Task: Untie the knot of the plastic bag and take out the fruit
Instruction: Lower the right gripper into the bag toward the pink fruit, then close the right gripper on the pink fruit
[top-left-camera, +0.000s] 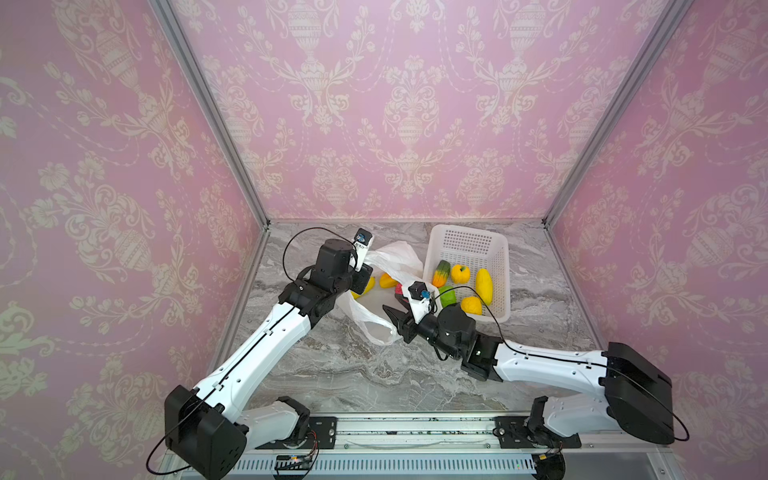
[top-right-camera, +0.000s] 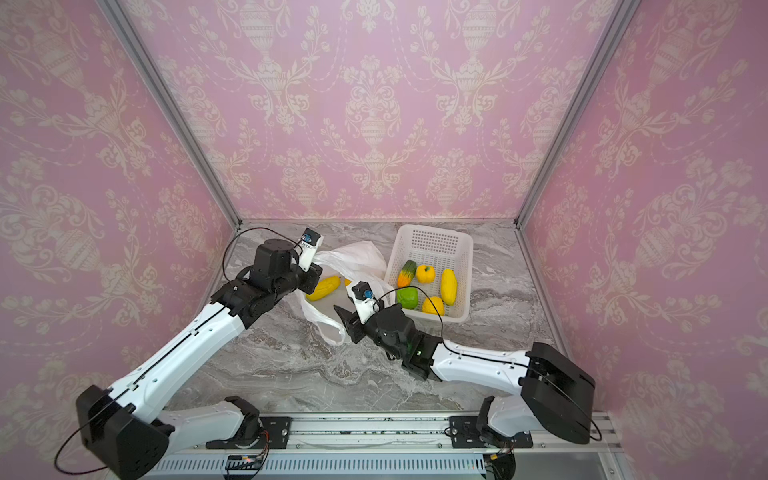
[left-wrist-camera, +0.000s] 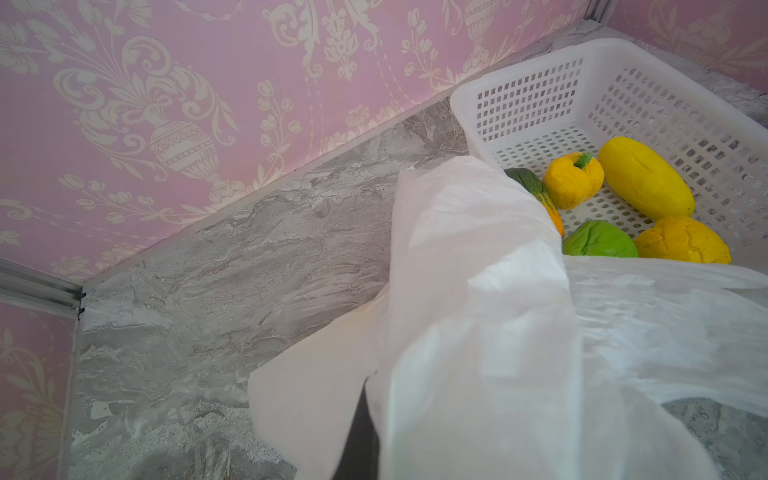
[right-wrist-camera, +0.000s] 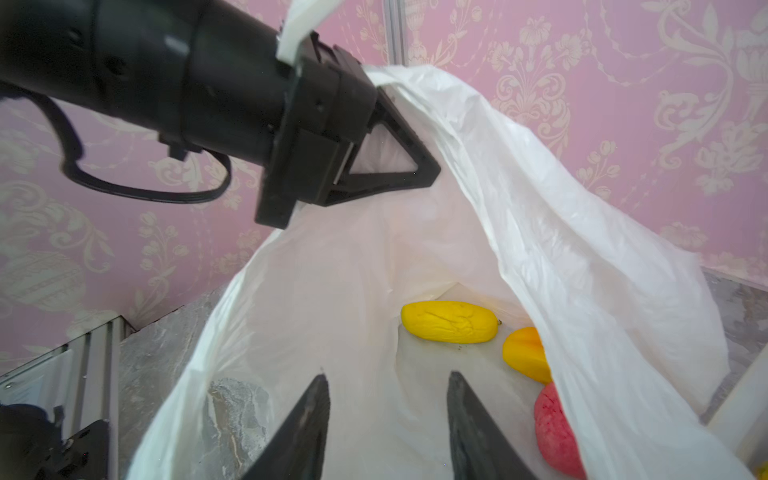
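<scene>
The white plastic bag (top-left-camera: 395, 257) lies on the marble table with its mouth held wide. My left gripper (right-wrist-camera: 432, 170) is shut on the bag's upper edge and lifts it like a tent. In the left wrist view, the plastic bag (left-wrist-camera: 478, 332) drapes over the left gripper's fingers (left-wrist-camera: 361, 436). My right gripper (right-wrist-camera: 386, 376) stands open at the bag's mouth, nothing between its fingers. Inside lie three fruit: a yellow one (right-wrist-camera: 449, 322), an orange one (right-wrist-camera: 525, 353) and a pink-red one (right-wrist-camera: 555, 432). The knot is out of view.
A white perforated basket (top-left-camera: 505, 249) stands right of the bag, touching it, with several fruit inside, among them a long yellow one (top-left-camera: 484, 284) and a green one (top-left-camera: 447, 294). Pink papered walls close in the table at the back and both sides.
</scene>
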